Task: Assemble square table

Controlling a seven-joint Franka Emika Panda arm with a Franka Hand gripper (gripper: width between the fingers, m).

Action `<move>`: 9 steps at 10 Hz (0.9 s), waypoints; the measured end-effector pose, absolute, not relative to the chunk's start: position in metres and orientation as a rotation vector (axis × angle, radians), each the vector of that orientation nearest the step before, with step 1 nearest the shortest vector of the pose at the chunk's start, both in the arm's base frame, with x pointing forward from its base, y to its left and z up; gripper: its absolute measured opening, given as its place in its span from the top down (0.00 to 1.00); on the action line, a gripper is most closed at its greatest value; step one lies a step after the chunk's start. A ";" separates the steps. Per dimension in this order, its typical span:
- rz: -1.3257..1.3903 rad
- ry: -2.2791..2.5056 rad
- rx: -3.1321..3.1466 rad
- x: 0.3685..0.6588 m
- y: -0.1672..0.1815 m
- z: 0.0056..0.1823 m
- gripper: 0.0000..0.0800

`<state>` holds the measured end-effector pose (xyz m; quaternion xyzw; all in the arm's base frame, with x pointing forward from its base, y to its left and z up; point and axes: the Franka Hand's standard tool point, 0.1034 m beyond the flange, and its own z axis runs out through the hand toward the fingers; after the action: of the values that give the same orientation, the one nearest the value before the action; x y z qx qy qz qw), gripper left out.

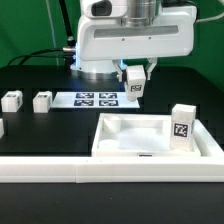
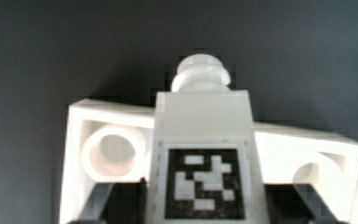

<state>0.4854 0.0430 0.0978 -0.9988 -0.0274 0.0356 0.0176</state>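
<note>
My gripper (image 1: 134,76) is shut on a short white tagged leg (image 1: 135,88) and holds it in the air above the far edge of the square table slab (image 1: 130,148). In the wrist view the held leg (image 2: 204,130) runs away from the gripper (image 2: 208,208), tag side up, with its round peg end over the dark table. The dark fingers (image 2: 108,200) press on both its sides. The slab (image 2: 101,118) lies below it, with round sockets showing. Another leg (image 1: 182,126) stands upright at the slab's right side in the exterior view.
Two loose legs (image 1: 12,100) (image 1: 42,101) lie at the exterior view's left, and part of a third (image 1: 2,128) shows at the edge. The marker board (image 1: 92,98) lies behind the slab. The long white rail fence (image 1: 90,172) runs along the front.
</note>
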 end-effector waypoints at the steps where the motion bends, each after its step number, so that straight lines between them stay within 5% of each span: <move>1: 0.029 -0.104 -3.104 0.493 0.039 0.101 0.64; 5: -0.334 -0.130 -3.106 0.530 0.023 0.119 0.64; 9: -0.632 -0.149 -3.112 0.527 0.012 0.115 0.64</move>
<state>0.5272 0.0117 0.1154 -0.9787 -0.0468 -0.1988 -0.0189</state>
